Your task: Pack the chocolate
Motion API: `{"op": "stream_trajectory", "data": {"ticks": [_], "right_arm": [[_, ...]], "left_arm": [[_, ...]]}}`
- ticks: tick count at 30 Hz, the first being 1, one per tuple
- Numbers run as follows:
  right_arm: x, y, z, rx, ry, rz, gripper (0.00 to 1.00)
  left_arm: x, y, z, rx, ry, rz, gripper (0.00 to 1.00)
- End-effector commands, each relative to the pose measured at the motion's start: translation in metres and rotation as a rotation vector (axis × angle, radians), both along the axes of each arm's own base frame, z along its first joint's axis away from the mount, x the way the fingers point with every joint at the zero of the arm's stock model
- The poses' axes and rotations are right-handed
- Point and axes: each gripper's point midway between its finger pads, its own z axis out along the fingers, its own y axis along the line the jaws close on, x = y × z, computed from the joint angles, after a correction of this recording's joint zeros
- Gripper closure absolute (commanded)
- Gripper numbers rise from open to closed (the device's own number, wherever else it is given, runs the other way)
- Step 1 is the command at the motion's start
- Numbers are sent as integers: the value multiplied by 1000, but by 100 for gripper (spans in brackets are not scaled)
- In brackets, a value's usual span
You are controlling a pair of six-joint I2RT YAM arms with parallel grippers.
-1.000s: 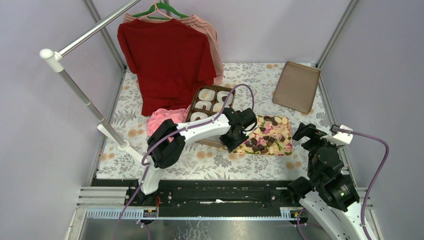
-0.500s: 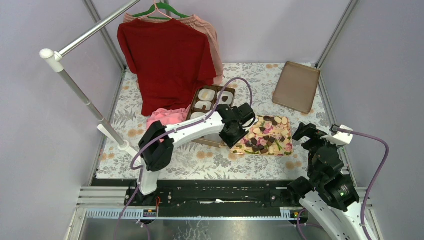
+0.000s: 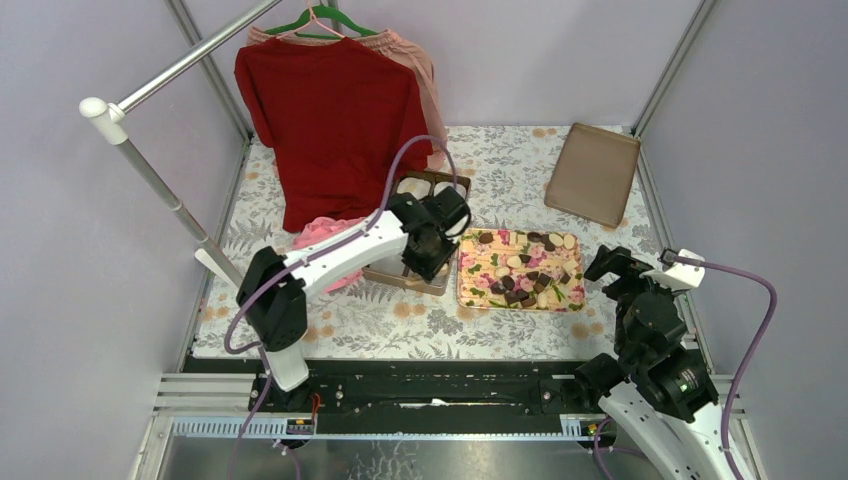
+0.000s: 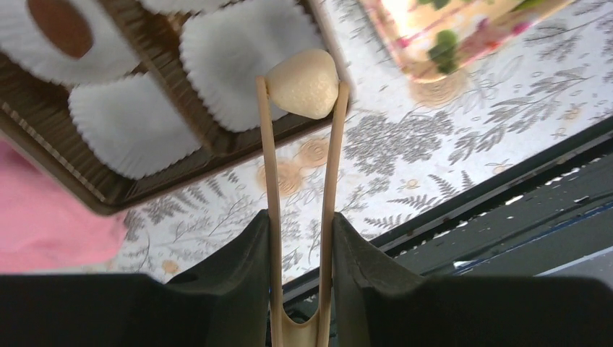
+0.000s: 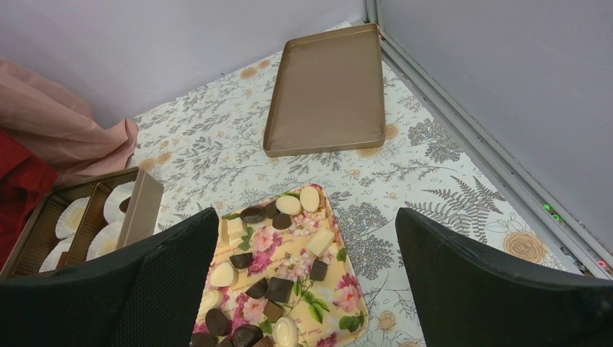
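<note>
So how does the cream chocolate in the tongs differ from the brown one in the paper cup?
Colour: the cream rounded chocolate piece is pale; the brown oval chocolate piece is dark. State: the cream piece is pinched between the tan tongs; the brown piece lies in a white crinkled paper cup. Shape: the cream piece tapers to one end; the brown piece is evenly oval. Both are small single chocolates.

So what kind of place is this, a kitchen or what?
Probably a robot test cell, not a kitchen: bare walls, two arms bolted to a rail, and staged props, a hung shirt beside a tray of chocolate.
</note>
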Motion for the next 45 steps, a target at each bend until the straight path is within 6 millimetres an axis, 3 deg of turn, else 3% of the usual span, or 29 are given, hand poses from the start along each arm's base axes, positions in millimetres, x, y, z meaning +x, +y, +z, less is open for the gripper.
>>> {"op": "stream_trajectory", "data": {"ticks": [1,8,19,32,45], "right_arm": [[3,0,4,-5,-7,-9,0],[5,1,3,-13,0,-13,0],[6,-2,1,-24,0,-27,0],[13,6,-7,-59,41,1,0],[14,8,-7,-62,38,16,0]], "left_arm": [[1,37,13,34,-7,92,68],[10,77,15,58,10,196,68],[33,110,5,127,61,298,68],[47,119,-13,186,139,325,68],[45,119,-29,217,195,328,67]]}}
